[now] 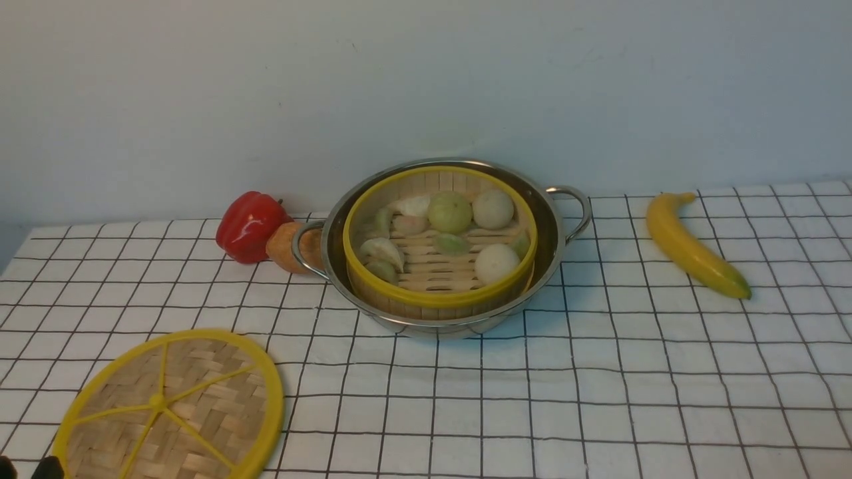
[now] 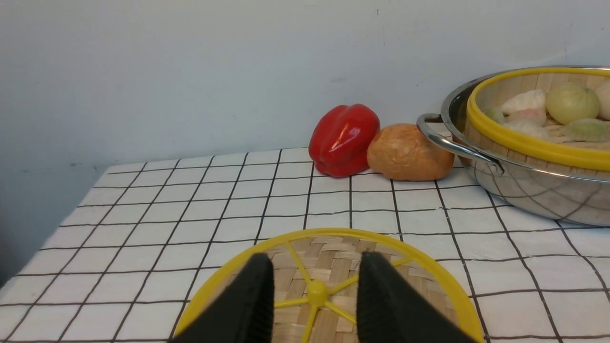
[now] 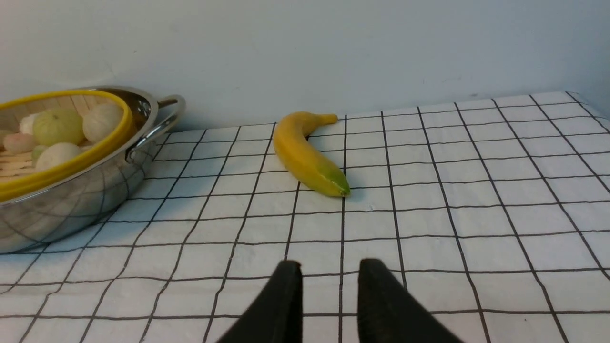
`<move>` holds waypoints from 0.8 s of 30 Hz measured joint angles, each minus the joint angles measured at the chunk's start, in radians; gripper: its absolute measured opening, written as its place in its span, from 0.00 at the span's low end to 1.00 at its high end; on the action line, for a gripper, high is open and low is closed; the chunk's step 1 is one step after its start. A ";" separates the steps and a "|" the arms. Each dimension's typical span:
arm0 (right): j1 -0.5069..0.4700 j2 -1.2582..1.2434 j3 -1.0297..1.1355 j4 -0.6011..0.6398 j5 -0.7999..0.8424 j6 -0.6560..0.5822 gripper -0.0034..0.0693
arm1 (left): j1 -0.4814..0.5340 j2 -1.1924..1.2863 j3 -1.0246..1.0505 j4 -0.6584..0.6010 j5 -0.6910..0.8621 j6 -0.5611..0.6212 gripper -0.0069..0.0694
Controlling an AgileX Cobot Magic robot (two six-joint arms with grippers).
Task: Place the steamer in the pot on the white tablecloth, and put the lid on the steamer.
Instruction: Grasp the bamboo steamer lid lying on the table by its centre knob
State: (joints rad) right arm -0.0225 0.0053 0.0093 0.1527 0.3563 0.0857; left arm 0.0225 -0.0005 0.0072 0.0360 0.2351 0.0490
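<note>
The steel pot (image 1: pixel 459 326) stands mid-table on the white tablecloth (image 1: pixel 599 399). The steamer (image 1: pixel 439 297) sits inside it, holding several buns and dumplings. The lid (image 1: pixel 200 399) lies flat on the cloth at the front left, apart from the pot. In the left wrist view my left gripper (image 2: pixel 314 255) is open over the lid (image 2: pixel 333 252). Its fingers straddle the yellow hub (image 2: pixel 317 287) without touching it. Only a black fingertip (image 1: pixel 46 470) shows in the front view's corner. My right gripper (image 3: pixel 330 262) is open over bare cloth, right of the pot (image 3: pixel 71 200), nothing between its fingers.
A red pepper (image 1: pixel 249 225) and a brown round loaf (image 1: pixel 286 247) lie against the pot's left handle (image 1: pixel 303 249). A banana (image 1: pixel 692 249) lies at the right rear. A pale wall closes the back. The table's left edge runs well clear of the lid.
</note>
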 joint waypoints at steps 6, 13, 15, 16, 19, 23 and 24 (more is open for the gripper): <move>0.000 0.000 0.000 0.031 -0.010 -0.008 0.33 | 0.000 0.000 0.000 0.000 0.000 0.000 0.41; 0.000 0.000 0.000 0.033 -0.010 -0.008 0.36 | 0.000 0.000 0.000 0.000 0.000 0.000 0.41; 0.000 0.000 0.000 0.033 -0.010 -0.008 0.37 | 0.000 0.000 0.000 0.000 0.000 0.000 0.41; 0.000 0.000 0.000 0.033 -0.010 -0.009 0.37 | 0.000 0.000 0.000 0.000 -0.001 0.000 0.41; 0.000 0.000 0.000 0.033 -0.010 -0.009 0.38 | 0.000 0.000 0.000 -0.008 -0.028 -0.005 0.41; 0.000 0.000 0.000 0.033 -0.010 -0.009 0.38 | 0.000 0.000 0.000 -0.098 -0.155 -0.071 0.41; 0.000 0.000 0.000 0.033 -0.010 -0.009 0.38 | 0.000 0.000 0.000 -0.157 -0.210 -0.120 0.41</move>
State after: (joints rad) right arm -0.0225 0.0053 0.0093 0.1862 0.3464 0.0771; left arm 0.0225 -0.0005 0.0072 -0.1209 0.0250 -0.0710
